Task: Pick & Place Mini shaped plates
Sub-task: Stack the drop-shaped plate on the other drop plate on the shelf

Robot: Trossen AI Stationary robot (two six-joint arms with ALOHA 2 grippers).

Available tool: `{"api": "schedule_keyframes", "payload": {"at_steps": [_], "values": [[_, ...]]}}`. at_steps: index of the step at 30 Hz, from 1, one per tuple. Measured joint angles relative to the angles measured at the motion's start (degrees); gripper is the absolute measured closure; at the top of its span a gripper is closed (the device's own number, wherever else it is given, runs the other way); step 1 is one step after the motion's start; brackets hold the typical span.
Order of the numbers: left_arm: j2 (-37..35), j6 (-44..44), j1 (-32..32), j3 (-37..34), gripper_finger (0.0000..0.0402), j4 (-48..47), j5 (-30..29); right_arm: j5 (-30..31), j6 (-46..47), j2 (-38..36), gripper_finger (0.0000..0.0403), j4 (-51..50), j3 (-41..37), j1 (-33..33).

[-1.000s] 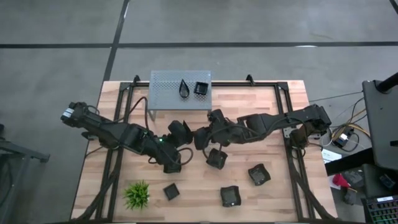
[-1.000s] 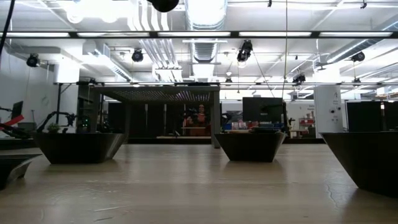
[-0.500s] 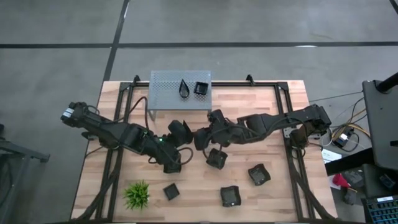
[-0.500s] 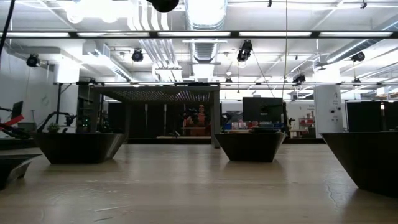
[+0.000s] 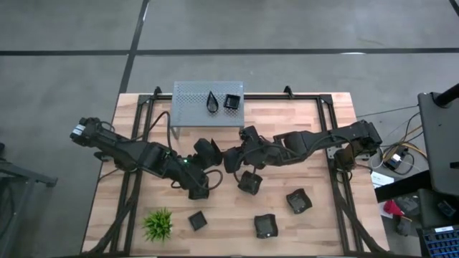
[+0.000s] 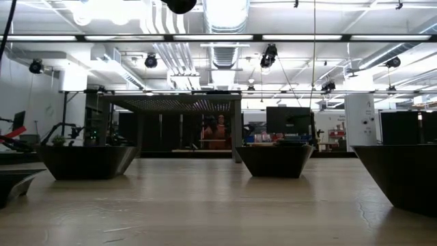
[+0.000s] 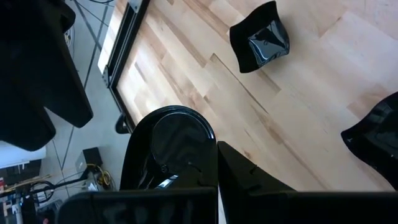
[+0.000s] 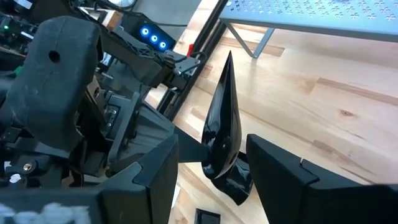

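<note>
Right end effector (image 5: 229,159) sits near mid-surface, just beside the left arm's tip. In the right wrist view its two fingers (image 8: 283,177) stand spread with a teardrop plate (image 8: 222,127) on edge between them, point up; the plate's rounded end lies in the gap, and whether the pads press it cannot be told.

Left end effector (image 5: 199,188) lies just beside the right one, toward the surface's front edge, fingers clenched together, the teardrop plate held between them.

Wooden surface (image 5: 301,129) carries loose square plates: one (image 5: 249,181) just in front of the right end effector, one (image 5: 298,201) farther off toward the right arm's side, one (image 5: 265,227) near the front edge, and a smaller one (image 5: 197,221) in front of the left end effector. Left wrist view shows a square plate (image 7: 260,45) lying flat on the wood.

Beyond both end effectors, at the far edge, a perforated grey shelf (image 5: 190,104) holds a teardrop plate (image 5: 213,102) and a square plate (image 5: 232,102) side by side.

Small green plant (image 5: 158,223) stands near the front edge, on the left arm's side.
</note>
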Motion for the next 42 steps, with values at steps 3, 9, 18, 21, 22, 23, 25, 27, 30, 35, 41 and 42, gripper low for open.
{"api": "schedule_keyframes", "payload": {"at_steps": [3, 9, 18, 21, 22, 23, 25, 27, 30, 35, 41, 42], "values": [[0.0, -0.2, 0.0, 0.0, 0.0401, 0.0, 0.0, 0.0, 0.3, 0.0, 0.0216, 0.0, 0.0, 0.0], [0.0, -0.4, 0.0, 0.0, 0.0401, -0.1, 0.0, 0.0, 0.5, 0.0, 0.0216, -0.1, 0.0, 0.0], [0.0, -0.5, 0.1, 0.0, 0.0402, -1.0, 0.1, -1.1, 4.1, 0.2, 0.0216, -2.4, -0.6, 0.3], [0.0, -0.5, 0.1, 0.0, 0.0402, -1.0, 0.2, -1.1, 4.1, 0.8, 0.0216, -2.5, -0.9, 0.1], [0.0, -0.5, 0.2, 0.0, 0.0401, -1.0, 0.3, -1.1, 3.9, 1.0, 0.0216, -2.0, -1.4, 0.0], [0.0, -0.5, 0.2, 0.0, 0.0401, -0.9, 0.3, -1.0, 3.7, 1.5, 0.0216, -0.6, -1.8, -0.1], [0.0, -0.5, 0.2, 0.0, 0.0401, -0.9, 0.3, -0.6, 3.7, 1.8, 0.0216, 0.6, -2.1, -0.2], [0.0, -0.5, 0.2, 0.0, 0.0401, -0.9, 0.3, -0.6, 3.7, 2.4, 0.0216, 0.8, -2.3, -0.2], [0.0, -0.5, 0.2, 0.0, 0.0401, -0.9, 0.4, -0.6, 3.5, 3.2, 0.0216, 1.8, -2.2, -0.1], [0.0, -0.6, 0.2, 0.0, 0.0402, -1.1, 0.4, 0.0, 3.8, 4.2, 0.0216, 2.2, -2.3, -0.2], [0.0, -0.6, 0.2, 0.0, 0.0401, -1.3, 0.4, 1.5, 3.9, 4.1, 0.0229, 2.5, -2.2, -0.4], [0.0, -0.6, 0.2, 0.0, 0.0402, -1.3, 0.4, 1.5, 3.9, 4.1, 0.0233, 2.5, -2.1, -0.6]]}}
